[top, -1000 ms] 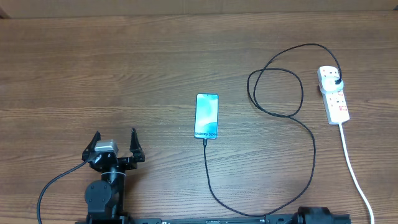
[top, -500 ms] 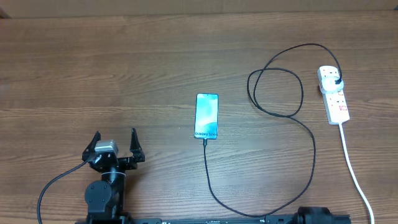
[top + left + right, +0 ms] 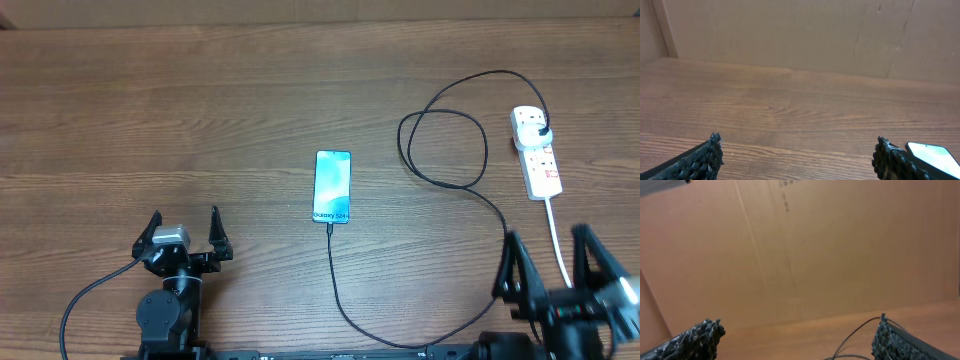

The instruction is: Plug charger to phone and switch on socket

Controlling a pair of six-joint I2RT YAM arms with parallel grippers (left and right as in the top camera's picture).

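The phone [image 3: 332, 187] lies face up mid-table, its screen lit; its corner also shows in the left wrist view [image 3: 934, 155]. The charger's black cable [image 3: 335, 280] meets the phone's near end, runs along the front edge, loops [image 3: 445, 150] and ends at a black plug [image 3: 541, 129] seated in the far end of the white socket [image 3: 538, 160]. My left gripper [image 3: 185, 225] stands open near the front left, nothing between its fingers [image 3: 700, 162]. My right gripper [image 3: 550, 252] is open at the front right, hovering over the socket's white cord. Part of the cable [image 3: 855, 332] shows past its fingers [image 3: 895, 342].
The socket's white cord [image 3: 565, 265] runs from the strip toward the front right edge. A cardboard wall [image 3: 800, 35] stands behind the wooden table [image 3: 200, 100]. Bare wood lies between the left gripper and the phone.
The right arm has come down into the overhead view at the front right, jaws wide apart. The left arm, phone, cable and socket have not moved.
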